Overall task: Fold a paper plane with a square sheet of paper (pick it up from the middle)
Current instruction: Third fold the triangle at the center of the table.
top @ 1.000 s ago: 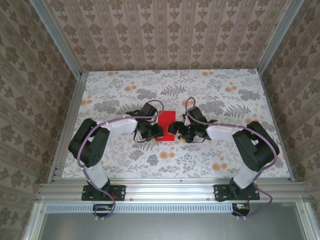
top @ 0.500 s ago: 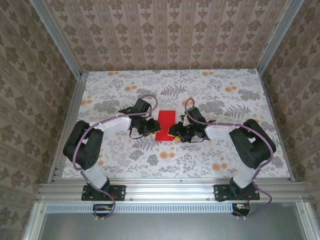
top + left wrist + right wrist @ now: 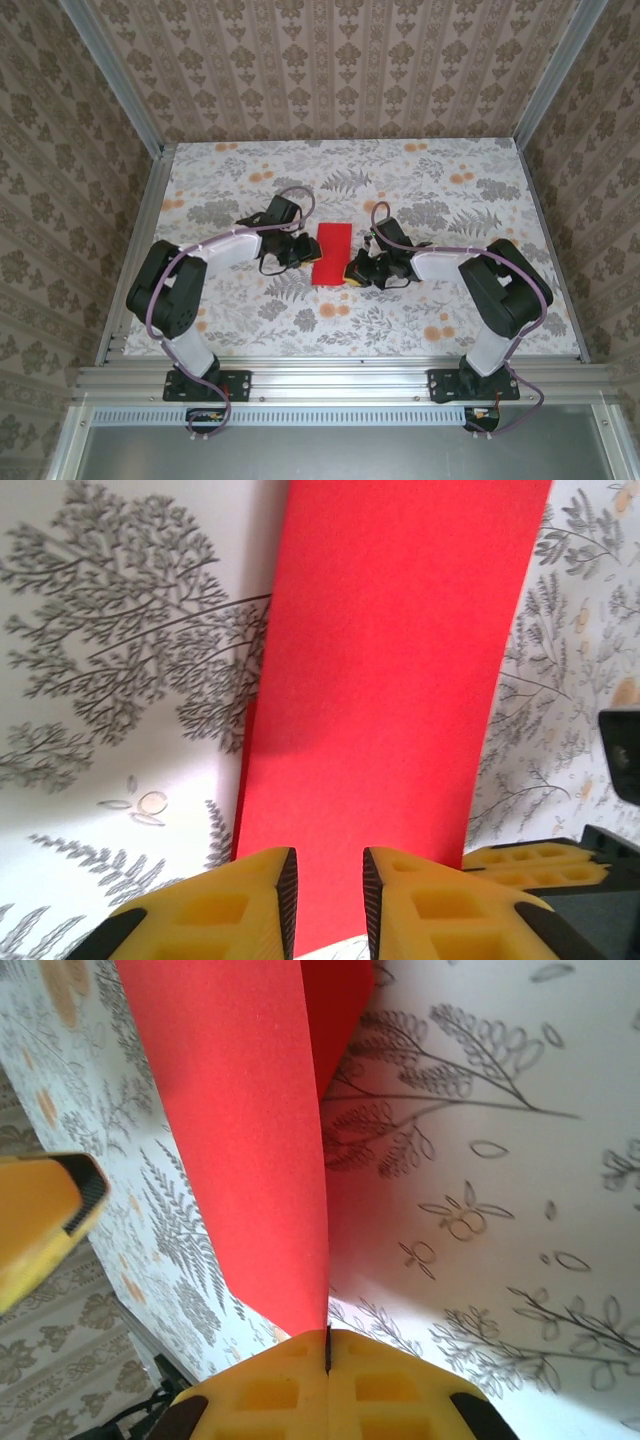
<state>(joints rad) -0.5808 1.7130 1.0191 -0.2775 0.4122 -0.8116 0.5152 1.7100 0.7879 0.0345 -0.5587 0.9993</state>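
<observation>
Where the square sheet of paper (image 3: pixel 330 254) lies: at the middle of the table, between the two grippers. It is a narrow red strip running away from the arms. A second layer shows under its edge in both wrist views, so it is folded over.
Table (image 3: pixel 470 190): a flat white surface printed with grey ferns, leaves and small orange blossoms. It fills the floor of the enclosure from wall to wall.
Walls (image 3: pixel 330 60): beige paper with vertical stripes and brown damask motifs, on the far side and on both flanks.
Frame posts (image 3: pixel 110 75): bare aluminium, rising at the two far corners of the table.
Near rail (image 3: pixel 340 380): aluminium profile across the near edge, with both arm bases bolted to it.
Left gripper (image 3: pixel 300 250): at the strip's left edge. Its wrist view shows the yellow fingers (image 3: pixel 240 905) standing a little apart, with the red paper seen through the narrow gap between them. Whether they touch it I cannot tell.
Right gripper (image 3: pixel 353 272): at the strip's right near corner. Its fingers are pressed together, pinching the paper's edge in their seam (image 3: pixel 328 1345), and the paper stands up off the table there.
</observation>
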